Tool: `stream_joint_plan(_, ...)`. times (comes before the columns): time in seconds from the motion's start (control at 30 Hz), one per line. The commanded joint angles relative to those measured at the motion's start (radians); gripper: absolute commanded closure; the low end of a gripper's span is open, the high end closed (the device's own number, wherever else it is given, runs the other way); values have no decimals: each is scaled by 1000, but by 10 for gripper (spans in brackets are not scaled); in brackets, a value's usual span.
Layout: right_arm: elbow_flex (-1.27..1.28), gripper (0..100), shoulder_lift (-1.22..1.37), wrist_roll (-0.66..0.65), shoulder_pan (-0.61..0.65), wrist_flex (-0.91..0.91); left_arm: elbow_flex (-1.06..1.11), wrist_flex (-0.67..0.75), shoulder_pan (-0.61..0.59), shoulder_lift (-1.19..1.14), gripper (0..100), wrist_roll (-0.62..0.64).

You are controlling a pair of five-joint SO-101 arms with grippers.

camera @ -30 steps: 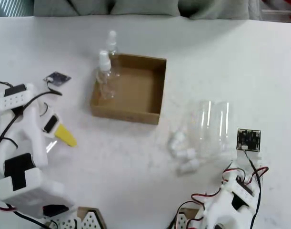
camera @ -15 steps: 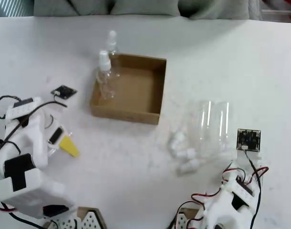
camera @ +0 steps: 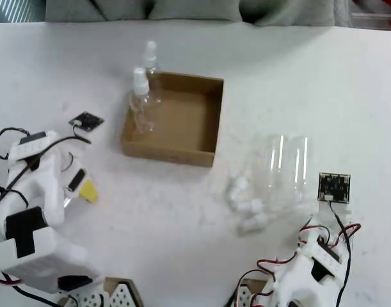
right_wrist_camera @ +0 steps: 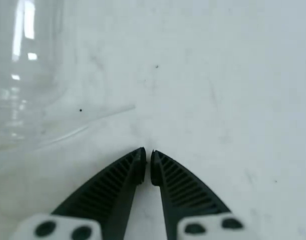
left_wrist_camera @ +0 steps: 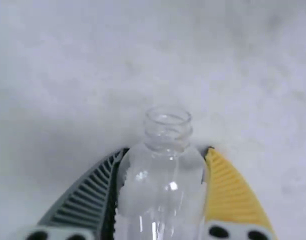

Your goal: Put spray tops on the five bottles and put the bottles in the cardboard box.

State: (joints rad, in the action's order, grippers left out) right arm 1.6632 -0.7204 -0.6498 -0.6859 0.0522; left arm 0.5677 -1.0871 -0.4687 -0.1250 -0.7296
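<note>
The cardboard box (camera: 171,155) sits open near the middle of the desk (camera: 310,83). A nearer capped bottle (camera: 141,102), clear with a white spray top, stands upright against the box's left wall and seems to be inside it. A farther capped bottle (camera: 150,57) stands upright at the far left corner, though I cannot tell whether it is inside the box or just behind it. That makes two bottles with tops on. To the right of the box, well apart from it, two lying bottles (camera: 275,169) rest side by side on the desk; both are clear and have no tops, as far as the glare lets them be counted. Just beside them, toward the box, are three loose spray tops (camera: 237,187), white and close together. A fifth, open-necked bottle (left_wrist_camera: 165,185) is held in the left claw (left_wrist_camera: 168,152), low over the desk at the left, well apart from the box. Its grey and yellow fingers press on either side of the bottle's shoulder, and the bare neck pokes out past the tips. The right claw (right_wrist_camera: 147,162) is pinched closed on nothing, its tips close to the desk and near one of the lying bottles.
</note>
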Motion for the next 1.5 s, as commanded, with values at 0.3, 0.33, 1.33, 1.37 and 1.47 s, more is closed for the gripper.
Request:
stream_joint_plan(0.3, 9, 978, -4, -8, -1, 4, -140, 5, 8, 61, 973, 736)
stream_joint_plan(0.33, 9, 978, -4, -8, -1, 4, -124, 32, 8, 59, 973, 766)
stream_joint_plan(1.33, -961, 978, -10, -9, 205, 1098, 321, 390, 18, 395, 972, 684)
stream_joint_plan(1.37, -980, 978, -10, -9, 231, 1127, 321, 390, 18, 395, 972, 683)
stream_joint_plan(1.47, -1034, 978, -10, -9, 328, 1207, 322, 390, 18, 395, 972, 680)
